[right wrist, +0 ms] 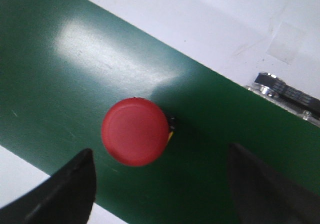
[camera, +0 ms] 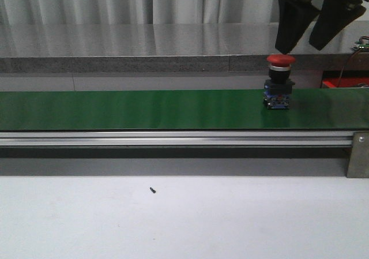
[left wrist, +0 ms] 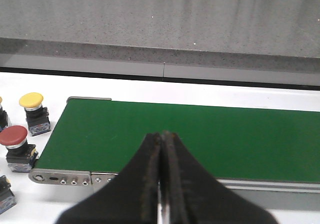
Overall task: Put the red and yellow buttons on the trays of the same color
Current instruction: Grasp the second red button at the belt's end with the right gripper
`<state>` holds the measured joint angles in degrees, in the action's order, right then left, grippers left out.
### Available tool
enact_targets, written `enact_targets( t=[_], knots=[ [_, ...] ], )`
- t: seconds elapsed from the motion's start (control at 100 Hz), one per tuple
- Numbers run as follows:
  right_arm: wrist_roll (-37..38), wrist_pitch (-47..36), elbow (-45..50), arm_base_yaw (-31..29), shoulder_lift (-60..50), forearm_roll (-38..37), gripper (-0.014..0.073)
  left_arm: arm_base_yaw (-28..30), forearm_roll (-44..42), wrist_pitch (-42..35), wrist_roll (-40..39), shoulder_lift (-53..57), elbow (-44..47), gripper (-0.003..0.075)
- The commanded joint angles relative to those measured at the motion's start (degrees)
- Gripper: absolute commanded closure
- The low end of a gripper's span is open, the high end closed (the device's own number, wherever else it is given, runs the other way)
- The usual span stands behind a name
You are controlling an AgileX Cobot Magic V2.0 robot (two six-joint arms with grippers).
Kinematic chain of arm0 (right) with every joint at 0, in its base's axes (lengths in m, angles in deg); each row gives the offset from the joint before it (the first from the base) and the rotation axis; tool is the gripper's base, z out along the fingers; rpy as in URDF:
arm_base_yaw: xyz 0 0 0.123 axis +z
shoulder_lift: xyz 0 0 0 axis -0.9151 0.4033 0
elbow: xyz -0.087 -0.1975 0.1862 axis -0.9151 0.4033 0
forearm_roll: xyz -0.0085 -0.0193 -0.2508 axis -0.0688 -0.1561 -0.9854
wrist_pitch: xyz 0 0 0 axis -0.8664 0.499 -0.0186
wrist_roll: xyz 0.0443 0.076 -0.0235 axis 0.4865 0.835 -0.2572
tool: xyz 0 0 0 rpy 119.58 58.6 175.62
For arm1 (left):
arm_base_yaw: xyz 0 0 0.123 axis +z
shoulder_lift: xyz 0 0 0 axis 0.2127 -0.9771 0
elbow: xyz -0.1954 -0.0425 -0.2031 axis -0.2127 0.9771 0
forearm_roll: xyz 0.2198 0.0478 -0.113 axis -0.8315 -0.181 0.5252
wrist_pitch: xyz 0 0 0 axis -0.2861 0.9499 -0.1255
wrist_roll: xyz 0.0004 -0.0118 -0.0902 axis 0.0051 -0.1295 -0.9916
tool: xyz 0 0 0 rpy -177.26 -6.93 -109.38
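Note:
A red button (camera: 280, 83) stands upright on the green conveyor belt (camera: 144, 109), toward its right. My right gripper (camera: 305, 44) hangs open just above and slightly right of it. From the wrist, the red button (right wrist: 135, 130) lies below and ahead of the open right gripper (right wrist: 161, 156), nearer one finger, untouched. My left gripper (left wrist: 162, 136) is shut on nothing over the belt's end (left wrist: 175, 134). Beside that end, on the white table, stand a yellow button (left wrist: 33, 104) and another red button (left wrist: 15, 140). No tray shows clearly.
Parts of two more buttons (left wrist: 4, 194) show at the edge of the left wrist view. A grey stone counter (camera: 144, 48) runs behind the belt. The aluminium belt rail (camera: 173, 138) runs along the front. A red object (camera: 345, 83) peeks out at far right.

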<state>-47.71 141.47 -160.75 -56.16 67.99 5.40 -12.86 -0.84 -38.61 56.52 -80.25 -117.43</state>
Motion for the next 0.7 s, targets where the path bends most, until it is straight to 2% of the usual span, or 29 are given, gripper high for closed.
enact_targets(
  t=[0.0,0.44,0.51,0.66,0.69],
  knots=[
    [-1.0,-2.0,-1.4,-0.1,-1.7,1.8,0.0048,-0.4,0.7,-4.4,0.0,-0.2,-1.6,0.074],
    [0.5,-2.1,-1.4,-0.3,3.1,-2.3,0.0059,-0.4,0.7,-4.4,0.0,-0.2,-1.6,0.074],
    [1.9,-1.6,-1.4,-0.3,3.4,-3.4,0.0118,-0.4,0.7,-4.4,0.0,-0.2,-1.6,0.074],
    [2.9,-0.2,-2.2,-0.4,3.4,-5.1,0.0369,-0.4,0.7,-4.4,0.0,-0.2,-1.6,0.074],
    [2.9,0.5,-2.5,-0.4,3.4,-5.2,0.0392,-0.4,0.7,-4.4,0.0,-0.2,-1.6,0.074]
  ],
)
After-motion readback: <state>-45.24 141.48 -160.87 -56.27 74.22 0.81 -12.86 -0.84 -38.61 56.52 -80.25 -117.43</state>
